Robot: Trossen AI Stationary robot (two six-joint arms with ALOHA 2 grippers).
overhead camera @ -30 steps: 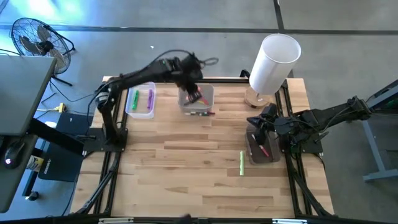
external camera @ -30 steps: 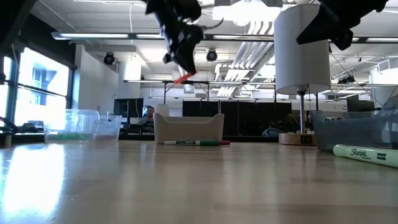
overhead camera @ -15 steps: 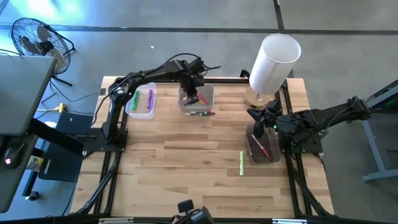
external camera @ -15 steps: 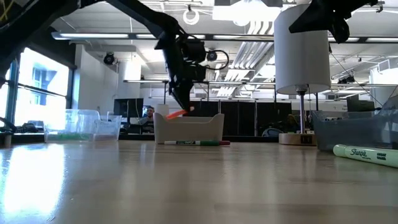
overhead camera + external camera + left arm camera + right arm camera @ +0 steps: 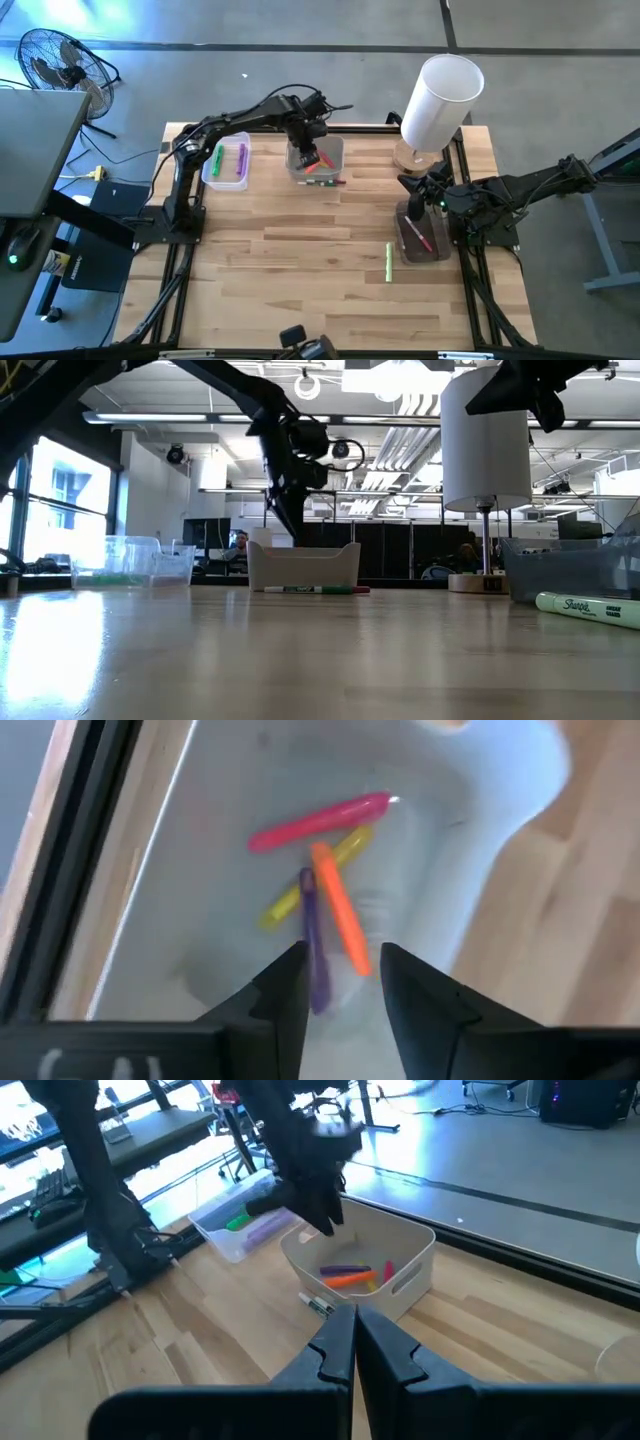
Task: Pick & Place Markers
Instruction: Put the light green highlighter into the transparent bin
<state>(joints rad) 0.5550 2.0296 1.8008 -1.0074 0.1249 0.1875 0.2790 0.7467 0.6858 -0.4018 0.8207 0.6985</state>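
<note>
Left gripper (image 5: 308, 152) poised over the white bin (image 5: 334, 150) at the table's far edge.

The bin's contents are hidden by its wall in the low view; in the left wrist view an orange marker (image 5: 340, 907), a pink marker (image 5: 318, 822), a yellow marker (image 5: 312, 877) and a purple marker (image 5: 314, 940) are seen lying inside. The left jaws are parted narrowly and nothing is held. The right gripper (image 5: 412, 195), jaws pressed together and empty, is held above the dark tray (image 5: 438, 246). A green marker (image 5: 388, 262) lies on the table.

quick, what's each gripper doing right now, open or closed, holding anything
Left gripper: open, holding nothing, above the white bin; an orange marker lies in the bin below it.
Right gripper: shut, empty, over the dark tray.
</note>
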